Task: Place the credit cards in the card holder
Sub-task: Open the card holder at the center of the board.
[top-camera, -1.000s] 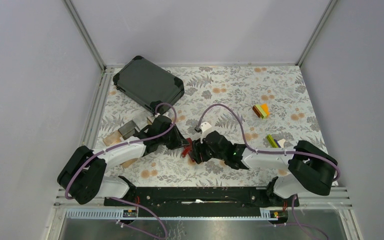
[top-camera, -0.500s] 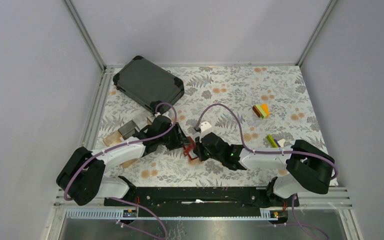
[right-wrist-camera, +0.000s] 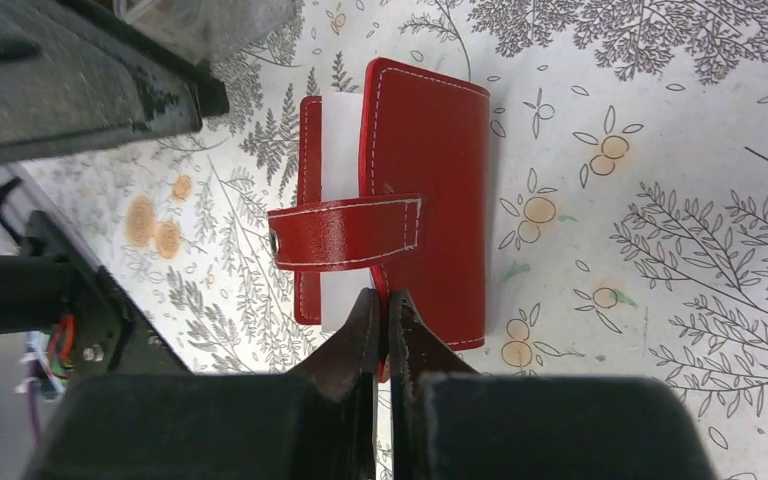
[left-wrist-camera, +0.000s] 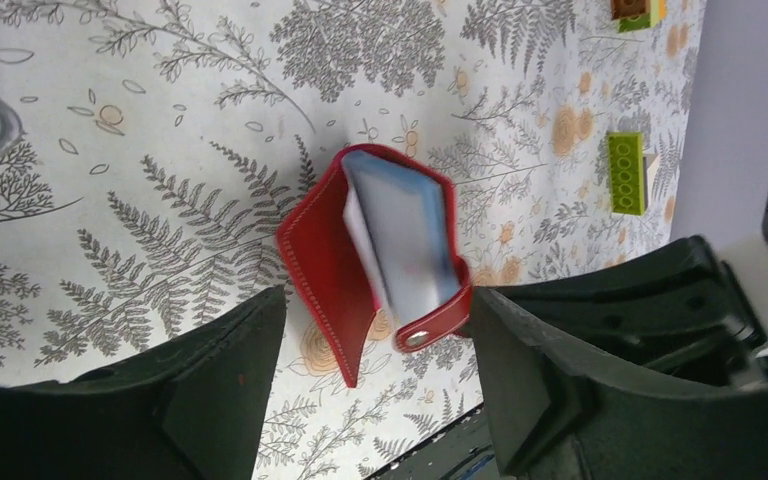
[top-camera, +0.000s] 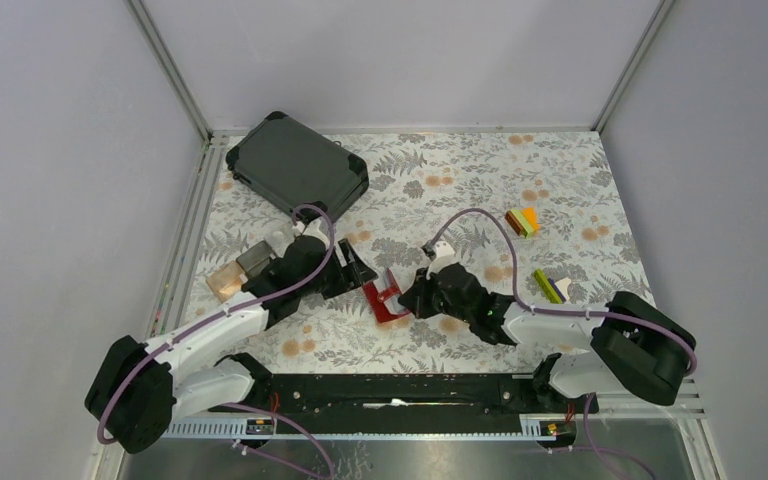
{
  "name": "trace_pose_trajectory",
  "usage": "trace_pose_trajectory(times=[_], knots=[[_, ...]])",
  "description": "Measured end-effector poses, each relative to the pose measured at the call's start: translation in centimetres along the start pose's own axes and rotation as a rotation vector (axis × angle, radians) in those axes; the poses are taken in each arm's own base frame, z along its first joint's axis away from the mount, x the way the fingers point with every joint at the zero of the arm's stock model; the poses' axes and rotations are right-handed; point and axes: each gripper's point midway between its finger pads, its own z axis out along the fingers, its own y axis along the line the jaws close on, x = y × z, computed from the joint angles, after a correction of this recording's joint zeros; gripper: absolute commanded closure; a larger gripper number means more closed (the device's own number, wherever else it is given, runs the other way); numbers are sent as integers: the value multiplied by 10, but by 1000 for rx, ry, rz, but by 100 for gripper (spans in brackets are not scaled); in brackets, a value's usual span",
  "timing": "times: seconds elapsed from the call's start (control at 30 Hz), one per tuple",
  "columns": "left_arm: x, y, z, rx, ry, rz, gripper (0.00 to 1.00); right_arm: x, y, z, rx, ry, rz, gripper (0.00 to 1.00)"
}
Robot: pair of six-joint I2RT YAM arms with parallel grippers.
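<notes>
Fern-printed worktop (top-camera: pixel 460 180) carries a large dark hard-shell case (top-camera: pixel 295 165) at its far left corner. Nearer the middle of the near edge we see the small red leather-like card holder (top-camera: pixel 385 300) half open, with light blue and white credit cards (left-wrist-camera: pixel 405 240) inside. Our right gripper (right-wrist-camera: pixel 382 300) is pinched on its cover edge. The left gripper (left-wrist-camera: pixel 375 300) hovers just beside it, jaws spread wide.

Soft, even overhead light casts only faint shadows, with a mild sheen on the holder (right-wrist-camera: pixel 440 150) (sharp there, smeared in the left wrist view), and near foregrounds blur.
</notes>
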Motion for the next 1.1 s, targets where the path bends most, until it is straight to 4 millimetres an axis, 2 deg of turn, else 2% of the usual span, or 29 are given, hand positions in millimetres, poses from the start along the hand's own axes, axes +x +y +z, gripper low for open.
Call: trace_pose_trajectory(times=[0.17,0.3,0.47,0.6,0.7,0.93,1.1], knots=[[9,8,1,5,15,-4,31,-1,0,-7,-72,7,63,100],[12,4,3,39,24,-12,37,2,12,-10,-138,33,75,93],[12,-5,8,82,31,-27,47,8,13,-13,-157,50,87,91],[19,0,16,71,60,-44,51,7,12,-13,-158,50,96,82],[24,6,19,49,77,-50,54,7,13,-13,-164,50,103,79],[26,10,22,36,86,-53,61,4,16,-13,-178,39,103,80],[28,12,22,28,91,-54,64,5,16,-13,-180,44,102,94]])
